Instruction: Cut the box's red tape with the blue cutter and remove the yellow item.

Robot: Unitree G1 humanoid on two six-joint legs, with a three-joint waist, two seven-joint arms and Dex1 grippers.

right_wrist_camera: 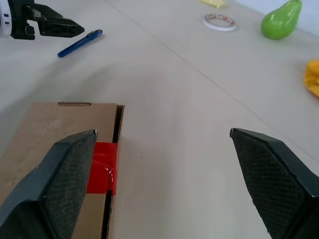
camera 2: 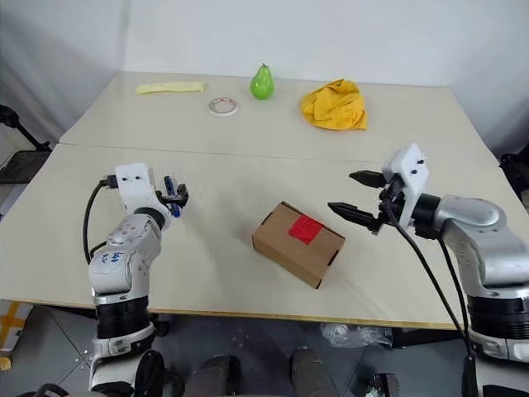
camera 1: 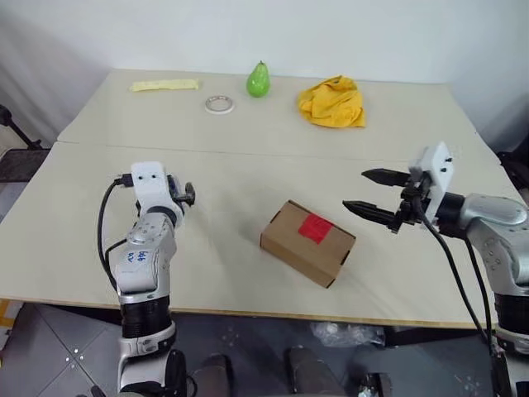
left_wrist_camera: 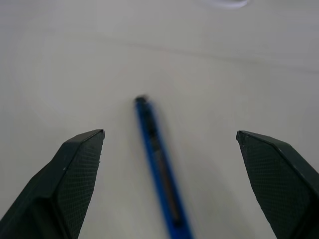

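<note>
Box (camera 1: 307,242) near the middle of the bench (camera 1: 248,165), closer to the front edge, turned at an angle to that edge. Flaps closed. Red tape (camera 1: 315,227) across the flap seam on top, uncut as far as visible; seam and tape also plain in the right wrist view (right_wrist_camera: 102,167).

Blue cutter (camera 2: 171,198) flat on the bench toward the left end, well apart from the box. Lying free, touched by nothing.

Left gripper (camera 2: 177,196) released, fingers (left_wrist_camera: 75,169) spread wide, hovering just over the cutter; cutter body (left_wrist_camera: 158,167) running between the two fingers in the left wrist view, no contact.

Right gripper (camera 1: 370,192) also released, jaws wide, empty, held above the bench just to the right of the box, pointing toward it. Not touching the carton.

Yellow item not seen; box shut.

Along the far edge, left to right: pale yellow strip (camera 1: 164,84), white tape roll (camera 1: 219,104), green pear (camera 1: 258,80) standing upright, crumpled yellow cloth (camera 1: 332,102). All well apart from box and cutter.

Seam line across the bench from left edge to right edge, between the far row and the box.
</note>
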